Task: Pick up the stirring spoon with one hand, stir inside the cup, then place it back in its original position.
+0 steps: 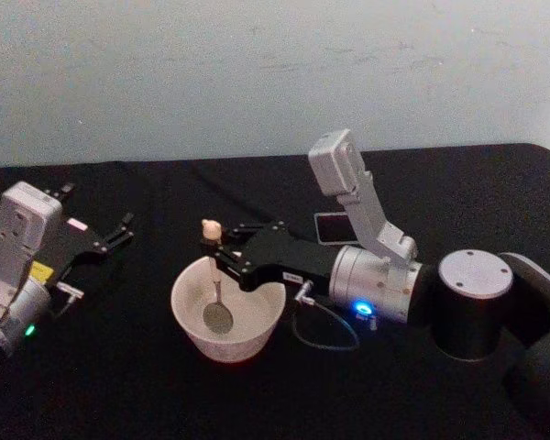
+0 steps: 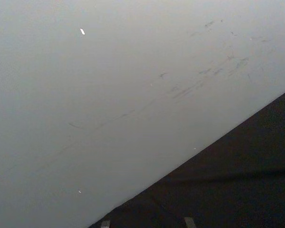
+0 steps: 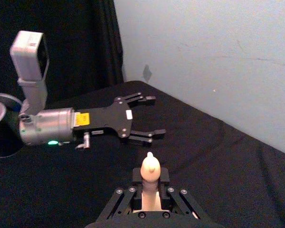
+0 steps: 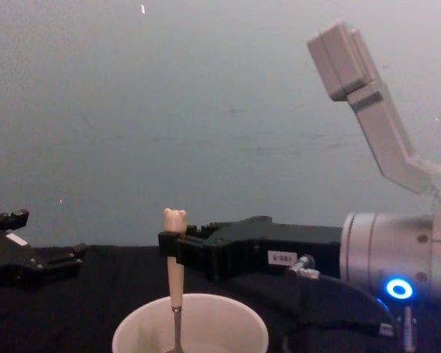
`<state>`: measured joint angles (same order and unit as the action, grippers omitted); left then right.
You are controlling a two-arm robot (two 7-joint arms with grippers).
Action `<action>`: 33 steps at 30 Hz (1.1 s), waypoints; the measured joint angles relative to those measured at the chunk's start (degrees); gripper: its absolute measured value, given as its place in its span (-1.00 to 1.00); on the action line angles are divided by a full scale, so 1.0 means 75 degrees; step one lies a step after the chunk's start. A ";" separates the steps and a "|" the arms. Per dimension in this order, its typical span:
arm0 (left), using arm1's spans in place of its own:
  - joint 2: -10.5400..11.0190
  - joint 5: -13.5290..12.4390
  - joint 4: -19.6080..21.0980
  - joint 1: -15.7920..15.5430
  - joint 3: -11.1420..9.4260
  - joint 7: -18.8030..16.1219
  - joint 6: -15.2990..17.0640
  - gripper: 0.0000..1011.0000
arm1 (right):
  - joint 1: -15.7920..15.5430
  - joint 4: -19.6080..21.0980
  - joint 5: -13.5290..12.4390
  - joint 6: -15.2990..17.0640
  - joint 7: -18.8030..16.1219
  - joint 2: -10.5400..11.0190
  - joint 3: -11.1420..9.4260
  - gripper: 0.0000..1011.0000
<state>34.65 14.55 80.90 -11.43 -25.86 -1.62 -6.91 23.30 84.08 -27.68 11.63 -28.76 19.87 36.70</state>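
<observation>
The stirring spoon (image 1: 212,246) stands upright in the cream-white cup (image 1: 185,316), its steel bowl (image 1: 218,316) down inside and its bear head on top. My right gripper (image 1: 218,257) is shut on the beige handle just below the bear head, above the cup's far rim. From the chest view the spoon (image 4: 175,279) drops straight into the cup (image 4: 228,327), held by the right gripper (image 4: 169,246). The right wrist view has the bear head (image 3: 150,167) between the right gripper's (image 3: 150,192) fingers. A dark square holder (image 1: 332,227) sits behind the right arm, partly hidden.
My left gripper (image 1: 99,206) rests open and idle over the black table (image 1: 119,385) left of the cup, also seen as the left gripper (image 3: 151,116) farther off. A pale wall (image 2: 109,95) rises behind the table. The right arm's base (image 1: 477,302) fills the right side.
</observation>
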 joint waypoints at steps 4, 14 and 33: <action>0.0000 0.0000 0.0000 0.0000 0.0000 0.0001 0.0000 0.98 | 0.0120 -0.0216 0.0060 -0.0031 0.0039 -0.0115 0.0008 -0.60; 0.0000 0.0000 0.0000 0.0000 0.0000 0.0000 0.0000 0.98 | 0.0246 -0.0501 0.0163 -0.0061 0.0142 -0.0189 -0.0175 -0.60; 0.0000 0.0000 0.0000 0.0001 0.0000 0.0000 0.0000 0.98 | -0.0456 0.0469 -0.0172 0.0122 0.0090 0.0410 -0.0520 -0.60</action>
<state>34.64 14.55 80.90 -11.43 -25.86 -1.62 -6.91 19.88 87.60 -28.97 12.54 -28.08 22.95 32.80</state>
